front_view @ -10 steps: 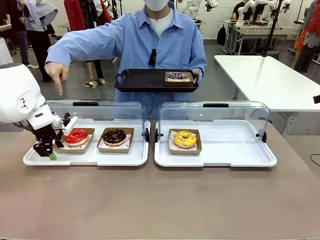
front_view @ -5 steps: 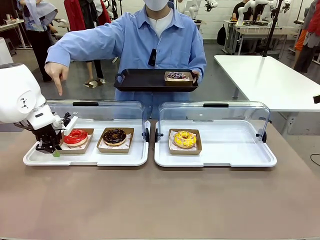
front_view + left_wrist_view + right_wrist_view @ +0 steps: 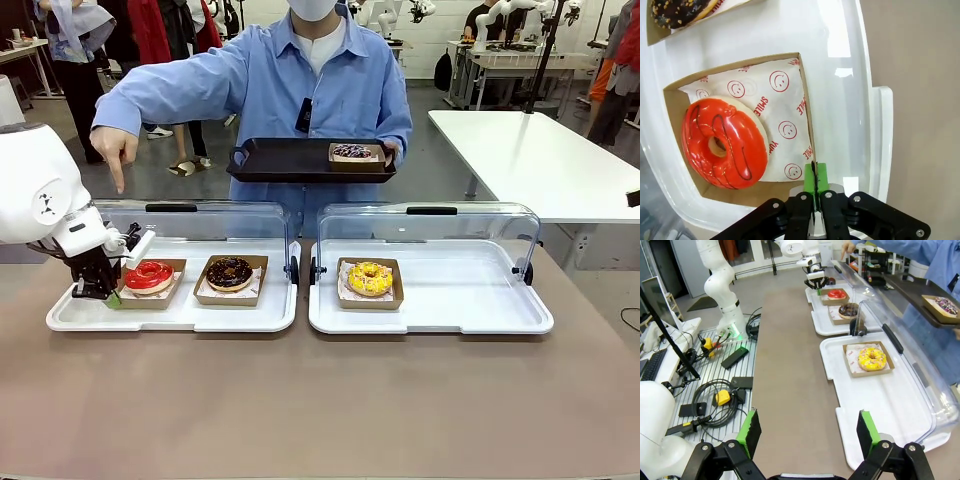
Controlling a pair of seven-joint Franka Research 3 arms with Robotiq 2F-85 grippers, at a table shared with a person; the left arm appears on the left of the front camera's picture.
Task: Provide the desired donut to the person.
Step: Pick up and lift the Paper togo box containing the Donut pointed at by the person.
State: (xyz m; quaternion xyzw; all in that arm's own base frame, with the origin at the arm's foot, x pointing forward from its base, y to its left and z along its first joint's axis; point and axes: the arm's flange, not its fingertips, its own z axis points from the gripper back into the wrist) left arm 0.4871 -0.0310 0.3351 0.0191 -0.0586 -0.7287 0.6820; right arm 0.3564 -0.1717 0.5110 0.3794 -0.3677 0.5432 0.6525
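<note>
A red-glazed donut [image 3: 150,273] [image 3: 725,142] lies in a brown cardboard tray [image 3: 807,112] at the left end of the left white tray [image 3: 200,312]. My left gripper [image 3: 103,293] [image 3: 814,182] is shut on that cardboard tray's outer wall, green pads pressed together over the rim. The person [image 3: 320,90] stands across the table, one hand [image 3: 115,150] pointing down toward the red donut, the other holding a black tray [image 3: 290,160] that carries a sprinkled donut [image 3: 352,152]. My right gripper [image 3: 807,435] hangs open high above the near table end, holding nothing.
A chocolate donut [image 3: 229,271] sits beside the red one. A yellow donut [image 3: 370,277] lies in the right white tray [image 3: 480,310]. Clear lids [image 3: 430,225] stand raised behind both trays. Brown tabletop [image 3: 320,400] stretches in front.
My left gripper's jaws have come together on the cardboard tray's wall. The person's pointing hand holds still.
</note>
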